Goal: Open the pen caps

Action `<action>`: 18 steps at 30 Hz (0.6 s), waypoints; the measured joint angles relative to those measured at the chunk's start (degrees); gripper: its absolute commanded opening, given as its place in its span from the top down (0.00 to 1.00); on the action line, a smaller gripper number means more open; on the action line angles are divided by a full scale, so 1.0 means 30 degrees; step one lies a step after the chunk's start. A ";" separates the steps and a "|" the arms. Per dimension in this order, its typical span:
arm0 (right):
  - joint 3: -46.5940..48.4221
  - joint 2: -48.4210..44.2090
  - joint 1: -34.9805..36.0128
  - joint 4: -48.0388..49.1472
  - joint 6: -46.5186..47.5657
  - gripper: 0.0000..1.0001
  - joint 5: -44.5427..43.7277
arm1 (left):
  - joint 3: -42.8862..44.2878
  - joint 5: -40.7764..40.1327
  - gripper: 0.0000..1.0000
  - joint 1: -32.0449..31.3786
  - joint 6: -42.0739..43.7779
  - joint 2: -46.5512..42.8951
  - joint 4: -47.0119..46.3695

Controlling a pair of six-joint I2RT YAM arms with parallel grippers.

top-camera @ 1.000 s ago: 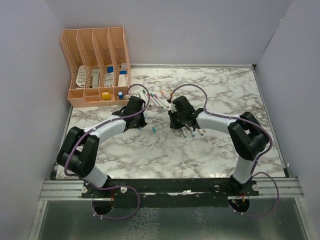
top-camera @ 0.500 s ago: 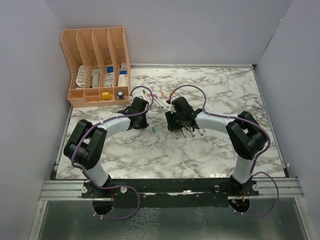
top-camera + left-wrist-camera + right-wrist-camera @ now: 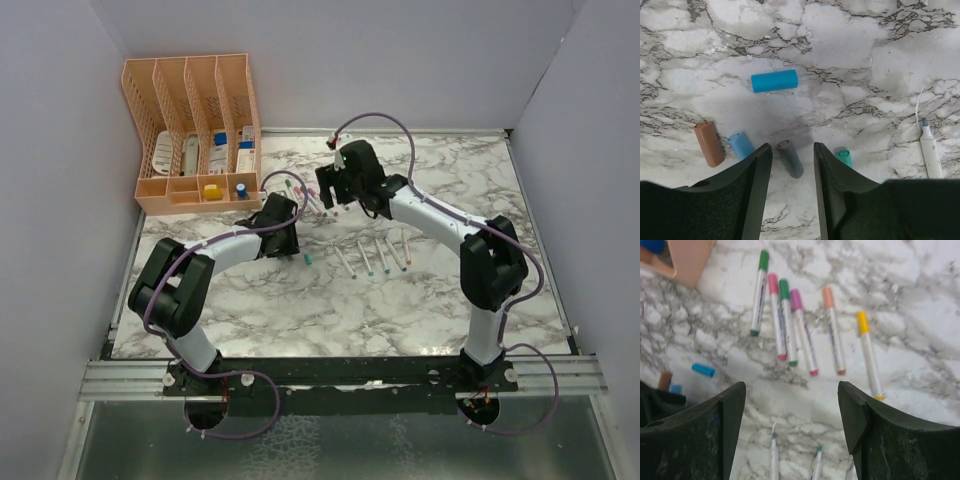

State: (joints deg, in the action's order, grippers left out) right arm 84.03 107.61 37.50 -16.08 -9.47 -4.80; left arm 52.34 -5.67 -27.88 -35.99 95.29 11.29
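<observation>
Several loose pen caps lie on the marble in the left wrist view: blue point(image 3: 774, 80), brown point(image 3: 709, 144), light blue point(image 3: 741, 145), grey point(image 3: 790, 158) and teal point(image 3: 844, 158). My left gripper point(image 3: 792, 148) hovers low over them, jaws a little apart with the grey cap between. My right gripper point(image 3: 792, 390) stands wide open and empty above several capped pens point(image 3: 804, 332), their caps green, pink, magenta, orange and yellow. Uncapped pens point(image 3: 383, 255) lie in a row nearer the arms. From above, the left gripper point(image 3: 290, 243) is beside the teal cap point(image 3: 309, 257), and the right gripper point(image 3: 328, 195) is over the capped pens.
A peach organiser point(image 3: 190, 120) with boxes and small blocks stands at the far left corner; its corner point(image 3: 687, 257) shows in the right wrist view. White walls close in the left, right and far sides of the table.
The right gripper has opened and moved from over the uncapped row to the far capped pens, baring that row. The left gripper's jaws have parted; its arm stayed near the caps.
</observation>
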 measured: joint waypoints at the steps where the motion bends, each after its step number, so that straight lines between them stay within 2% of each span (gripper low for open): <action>1: 0.0656 0.0277 -0.0219 -0.0109 0.0131 0.26 -0.0022 | 0.0051 -0.0007 0.56 0.0000 -0.0007 0.0000 0.0036; 7: 0.4809 0.3220 -0.2098 -0.1093 0.0925 0.26 0.0029 | 0.0648 -0.0015 0.51 0.0000 -0.0007 -0.0408 0.0634; 12: 0.7351 0.5676 -0.3330 -0.2346 0.1530 0.27 0.0168 | 0.1676 -0.0153 0.43 0.0000 0.0080 -0.2718 0.1603; 16: 0.7861 0.6703 -0.3781 -0.2943 0.1807 0.28 0.0284 | 0.2521 -0.0248 0.22 0.0000 0.0219 -0.5282 0.1676; 18: 0.7854 0.6900 -0.3869 -0.3286 0.1872 0.29 0.0372 | 0.2586 -0.0284 0.03 0.0000 0.0262 -0.6426 0.1610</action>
State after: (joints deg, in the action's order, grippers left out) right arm 107.59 128.31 25.89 -25.93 -3.86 -3.68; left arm 60.10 -6.52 -27.88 -35.20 76.01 16.12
